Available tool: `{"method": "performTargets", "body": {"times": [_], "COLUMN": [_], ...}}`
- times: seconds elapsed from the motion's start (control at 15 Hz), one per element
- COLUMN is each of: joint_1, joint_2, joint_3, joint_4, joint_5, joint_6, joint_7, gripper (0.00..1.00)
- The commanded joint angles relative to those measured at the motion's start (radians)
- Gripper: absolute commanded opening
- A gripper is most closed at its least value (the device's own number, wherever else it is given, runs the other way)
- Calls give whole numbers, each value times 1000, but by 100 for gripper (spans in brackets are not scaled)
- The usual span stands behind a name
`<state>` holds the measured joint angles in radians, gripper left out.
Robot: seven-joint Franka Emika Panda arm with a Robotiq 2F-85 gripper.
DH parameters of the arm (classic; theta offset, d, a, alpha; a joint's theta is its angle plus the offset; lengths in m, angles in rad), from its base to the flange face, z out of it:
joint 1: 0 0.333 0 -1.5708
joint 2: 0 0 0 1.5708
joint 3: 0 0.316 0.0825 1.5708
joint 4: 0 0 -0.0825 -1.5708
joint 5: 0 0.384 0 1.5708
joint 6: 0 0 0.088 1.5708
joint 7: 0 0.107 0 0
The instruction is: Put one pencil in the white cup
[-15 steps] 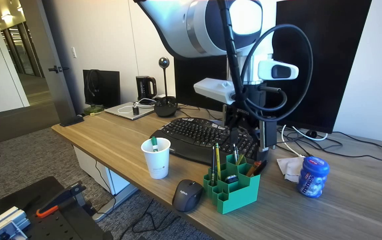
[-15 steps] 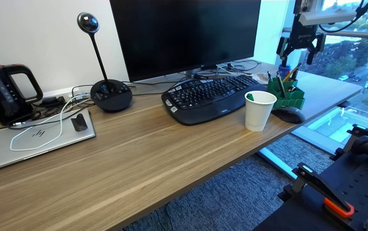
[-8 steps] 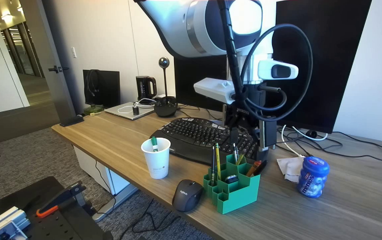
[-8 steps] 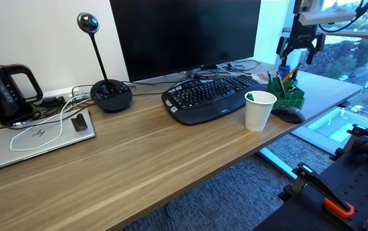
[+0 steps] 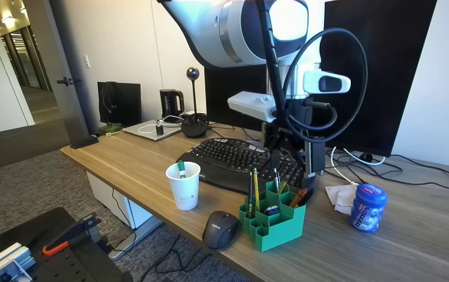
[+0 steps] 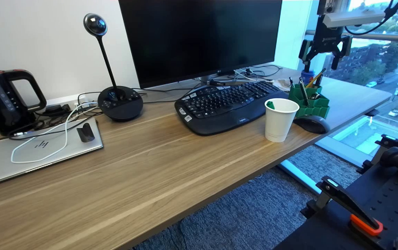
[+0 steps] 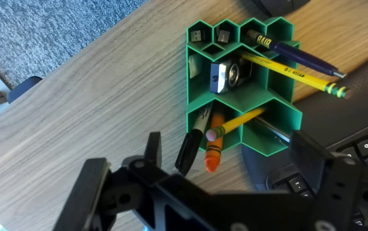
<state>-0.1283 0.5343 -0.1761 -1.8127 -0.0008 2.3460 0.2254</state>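
Poking from organiser (image 5: 283, 235): two pencils (image 7: 286, 71); inside white cup (image 5: 185, 196): probably marker (image 5: 181, 168).

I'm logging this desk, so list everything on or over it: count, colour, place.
cup: 1, white, on desk
organiser: 1, green, on desk
pencils: 2, yellow, in organiser
pens: 2, dark and silver, in organiser
crayon: 1, orange, in organiser
markers: 2, black in organiser, green in cup
USB plugs: 2, silver, in organiser
gadget: 1, dark, in organiser
keyboard, mouse, webcam: 1 each, dark, on desk
monitors: 2, dark, on desk
laptop: 1, silver, on desk
kettle: 1, black, near laptop
tub: 1, blue, on desk
packet: 1, white, near tub
cables: several, black and white, on desk
arm: 1, white, over desk
gripper: 1, black, over desk
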Motion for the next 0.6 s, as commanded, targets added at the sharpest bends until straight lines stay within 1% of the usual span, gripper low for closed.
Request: {"method": "performTargets", "body": {"times": [0.0, 0.53], "joint_1": [-9, -10], "joint_2": [2, -3], "joint_3": [6, 4], "joint_4": [11, 5], "joint_5": [14, 13], "joint_6": [-7, -11], "joint_7": [-7, -6], "gripper": [100, 100]}}
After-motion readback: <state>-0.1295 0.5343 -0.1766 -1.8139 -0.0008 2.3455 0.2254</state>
